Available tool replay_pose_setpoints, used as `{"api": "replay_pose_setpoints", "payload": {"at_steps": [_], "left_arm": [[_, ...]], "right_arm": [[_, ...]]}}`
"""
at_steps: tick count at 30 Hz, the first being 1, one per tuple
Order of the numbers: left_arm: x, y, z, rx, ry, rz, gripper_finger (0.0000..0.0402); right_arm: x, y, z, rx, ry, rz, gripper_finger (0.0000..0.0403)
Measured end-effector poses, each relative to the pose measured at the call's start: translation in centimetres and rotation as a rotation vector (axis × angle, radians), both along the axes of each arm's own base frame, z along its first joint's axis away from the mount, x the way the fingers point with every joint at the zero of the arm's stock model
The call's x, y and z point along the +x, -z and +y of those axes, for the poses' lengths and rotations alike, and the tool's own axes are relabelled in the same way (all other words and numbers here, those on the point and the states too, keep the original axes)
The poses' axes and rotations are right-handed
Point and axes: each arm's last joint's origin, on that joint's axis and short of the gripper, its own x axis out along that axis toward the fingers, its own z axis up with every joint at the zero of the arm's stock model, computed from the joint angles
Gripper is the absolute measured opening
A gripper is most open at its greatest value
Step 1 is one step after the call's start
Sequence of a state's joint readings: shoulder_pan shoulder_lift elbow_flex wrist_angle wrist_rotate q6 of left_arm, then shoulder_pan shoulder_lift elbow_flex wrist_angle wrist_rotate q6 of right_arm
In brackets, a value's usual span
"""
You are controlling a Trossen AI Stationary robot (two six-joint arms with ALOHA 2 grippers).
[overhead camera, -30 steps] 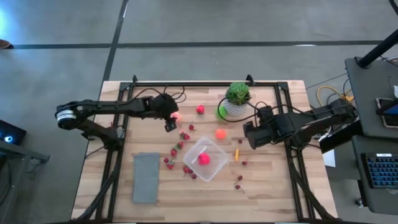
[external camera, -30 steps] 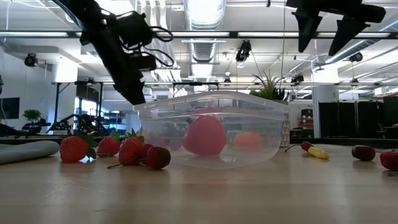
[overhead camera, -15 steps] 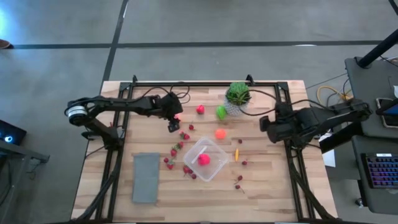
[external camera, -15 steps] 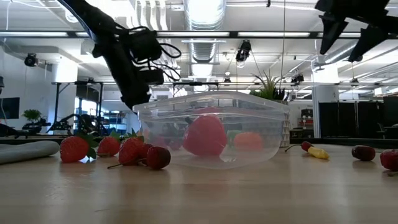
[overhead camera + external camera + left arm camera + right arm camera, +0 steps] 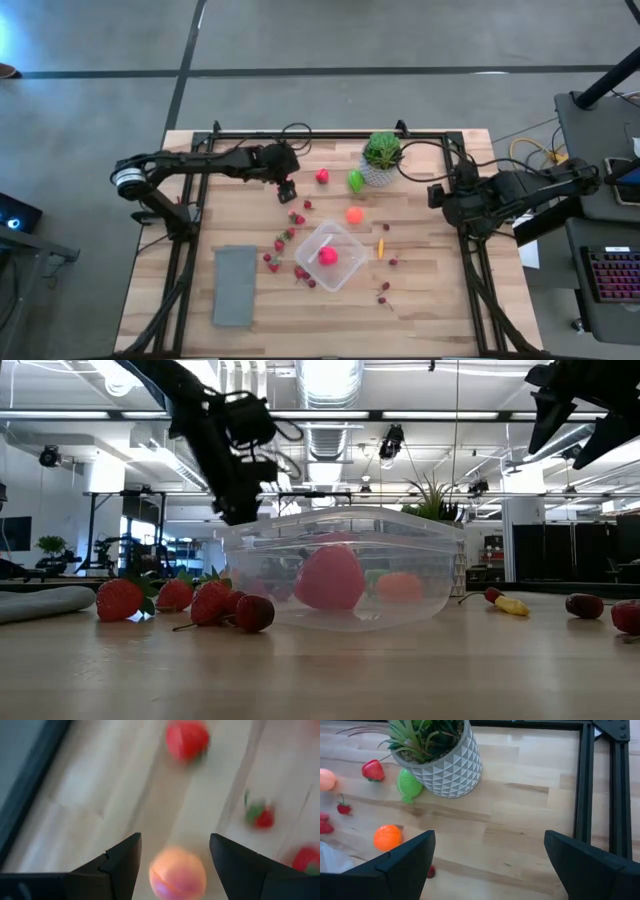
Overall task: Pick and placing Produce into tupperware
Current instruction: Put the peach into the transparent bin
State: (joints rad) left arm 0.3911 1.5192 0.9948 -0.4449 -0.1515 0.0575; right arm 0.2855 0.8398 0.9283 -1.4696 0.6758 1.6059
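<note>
Up at the back of the table, the left gripper (image 5: pixel 287 190) hung above the wood with its two fingers (image 5: pixel 120 865) partly open. A pale pink-orange ball (image 5: pixel 177 874) showed between those fingers in the left wrist view. I could not tell whether the fingers were touching the ball or whether it lay on the table under them. A red strawberry (image 5: pixel 322 177) sat on the wood just past that gripper, and more small red berries (image 5: pixel 296 216) lay scattered nearby.

The tupperware (image 5: pixel 331 255) stood near the middle of the table. It was a clear box, and a big pink fruit (image 5: pixel 328 256) lay inside it. Red berries lay on the wood beside the box. An orange ball (image 5: pixel 354 214) sat on the wood just behind the box. A bright green fruit (image 5: pixel 356 181) rested right beside the white plant pot (image 5: pixel 379 173). A small yellow-orange piece (image 5: pixel 381 244) lay to the right of the box.

The right gripper (image 5: pixel 437 195) waited over the right edge of the table, wide open and holding nothing. A flat grey mat (image 5: pixel 234 285) lay at the front left.
</note>
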Motion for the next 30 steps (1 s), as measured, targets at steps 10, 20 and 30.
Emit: {"api": "replay_pose_setpoints", "payload": {"at_steps": [10, 20, 30], "left_arm": [[0.3, -2.2, 0.4, 0.021, -0.109, -0.068, 0.0227], [-1.1, 0.0, -0.5, -0.147, -0.198, 0.029, 0.0286], [-2.0, 2.3, -1.0, -0.123, 0.015, 0.115, 0.0287]], "right_arm": [[0.0, 0.0, 0.0, -0.016, -0.028, 0.014, 0.0366], [0.1, 0.0, 0.0, -0.024, -0.053, 0.026, 0.0366], [0.1, 0.0, 0.0, -0.017, -0.068, 0.036, 0.0366]]}}
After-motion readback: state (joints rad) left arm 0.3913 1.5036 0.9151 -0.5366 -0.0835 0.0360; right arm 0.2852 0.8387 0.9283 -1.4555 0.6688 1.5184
